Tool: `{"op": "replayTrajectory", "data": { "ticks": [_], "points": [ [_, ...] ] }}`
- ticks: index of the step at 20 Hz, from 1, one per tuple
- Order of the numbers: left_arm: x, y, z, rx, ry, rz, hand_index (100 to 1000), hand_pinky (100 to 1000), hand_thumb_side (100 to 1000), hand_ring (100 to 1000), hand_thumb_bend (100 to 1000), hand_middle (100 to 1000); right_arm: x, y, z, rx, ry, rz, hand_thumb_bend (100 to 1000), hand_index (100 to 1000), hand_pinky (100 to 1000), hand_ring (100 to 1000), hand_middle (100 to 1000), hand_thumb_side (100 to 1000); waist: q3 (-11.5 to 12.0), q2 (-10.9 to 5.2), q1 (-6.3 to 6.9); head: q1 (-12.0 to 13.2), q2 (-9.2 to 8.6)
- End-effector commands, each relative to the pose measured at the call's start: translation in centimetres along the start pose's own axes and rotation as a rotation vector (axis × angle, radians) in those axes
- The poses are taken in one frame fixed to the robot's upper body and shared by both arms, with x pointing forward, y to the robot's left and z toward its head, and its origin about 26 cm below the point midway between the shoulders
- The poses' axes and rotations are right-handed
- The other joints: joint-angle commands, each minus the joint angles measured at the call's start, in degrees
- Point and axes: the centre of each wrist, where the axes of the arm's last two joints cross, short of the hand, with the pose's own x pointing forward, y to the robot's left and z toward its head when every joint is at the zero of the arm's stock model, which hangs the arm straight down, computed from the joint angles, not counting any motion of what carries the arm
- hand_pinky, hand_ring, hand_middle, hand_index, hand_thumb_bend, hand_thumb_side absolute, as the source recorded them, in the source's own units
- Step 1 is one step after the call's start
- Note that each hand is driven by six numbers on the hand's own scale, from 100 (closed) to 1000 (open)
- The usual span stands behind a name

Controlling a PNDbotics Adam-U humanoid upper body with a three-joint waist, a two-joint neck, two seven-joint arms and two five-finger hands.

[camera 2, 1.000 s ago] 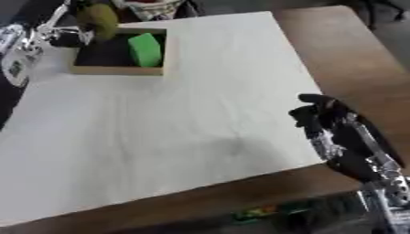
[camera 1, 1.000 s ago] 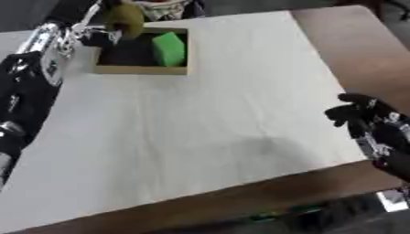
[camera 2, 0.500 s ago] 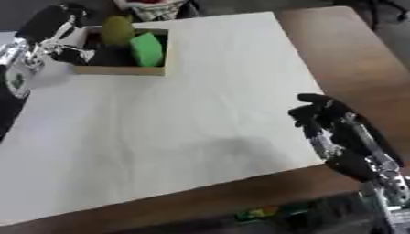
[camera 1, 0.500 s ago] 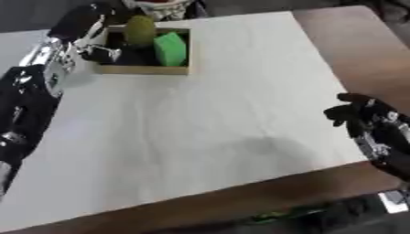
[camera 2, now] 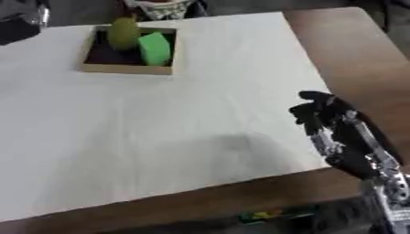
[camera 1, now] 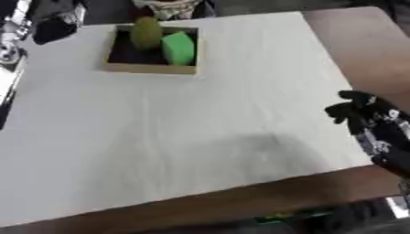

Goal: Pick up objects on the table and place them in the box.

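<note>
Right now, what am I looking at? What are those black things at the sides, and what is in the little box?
You are looking through the two eyes in a robot's head, down at a table covered with a white cloth. Both pictures show the same moment, almost alike. The black shapes are the robot's hands: its right hand hangs in the air at the right edge, holding nothing, and its left hand shows at the top left, too dark to make out its fingers. The wooden box holds a green block and an olive-green rounded thing.

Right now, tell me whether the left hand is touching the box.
Apart. The left eye view shows the left hand up at the corner, with white tabletop between it and the box.
</note>
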Motion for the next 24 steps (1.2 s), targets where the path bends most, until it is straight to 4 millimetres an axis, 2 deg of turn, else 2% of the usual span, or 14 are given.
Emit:
{"op": "replayTrajectory", "data": {
  "ticks": [1, 2, 5, 6, 7, 12, 17, 24],
  "points": [
    [2.8, 2.6, 1.2, 0.119, -0.052, 0.088, 800, 536, 474, 582, 100, 600, 0.5, -0.8, 0.0, -0.003, -0.006, 0.031, 100, 847, 780, 752, 504, 470, 0.52, -0.72, 0.13, 0.78, 0.25],
    [3.3, 2.2, 2.2, 0.135, -0.052, 0.132, 797, 529, 513, 580, 100, 595, 0.5, -0.8, 0.0, -0.004, -0.006, 0.032, 100, 847, 780, 752, 504, 470, 0.77, -0.71, 0.18, 1.38, 0.22],
    [4.5, 0.7, 5.3, 0.157, -0.052, 0.27, 789, 519, 540, 576, 100, 587, 0.5, -0.8, 0.0, -0.008, -0.005, 0.032, 100, 847, 780, 752, 504, 470, 1.37, -0.7, 0.17, 2.76, 0.17],
    [4.7, 0.0, 6.3, 0.155, -0.046, 0.309, 785, 517, 497, 576, 100, 585, 0.5, -0.8, 0.0, -0.006, -0.005, 0.033, 100, 847, 780, 752, 504, 470, 1.57, -0.69, 0.15, 3.48, 0.15],
    [4.9, -0.5, 7.1, 0.15, -0.04, 0.341, 784, 515, 556, 575, 100, 584, 0.5, -0.8, -0.1, -0.004, -0.006, 0.033, 100, 847, 780, 752, 504, 470, 1.69, -0.7, 0.15, 4.11, 0.16],
    [4.4, -3.6, 10.5, 0.099, 0.042, 0.439, 780, 502, 605, 570, 100, 576, 0.5, -0.8, -0.1, -0.005, -0.006, 0.03, 100, 847, 779, 752, 504, 470, 1.83, -0.88, 0.23, 6.13, 0.08],
    [4.0, -5.9, 12.0, 0.049, 0.099, 0.493, 781, 501, 623, 573, 100, 577, 0.5, -0.6, -0.1, -0.001, -0.006, 0.025, 100, 847, 779, 752, 504, 470, 1.97, -1.1, 0.27, 6.66, -0.24],
    [3.9, -7.5, 12.7, -0.006, 0.112, 0.527, 783, 499, 630, 573, 100, 575, 0.5, -0.5, -0.2, 0.003, -0.006, 0.02, 100, 846, 779, 752, 504, 470, 1.83, -1.22, 0.3, 6.37, -0.6]
  ]
}}
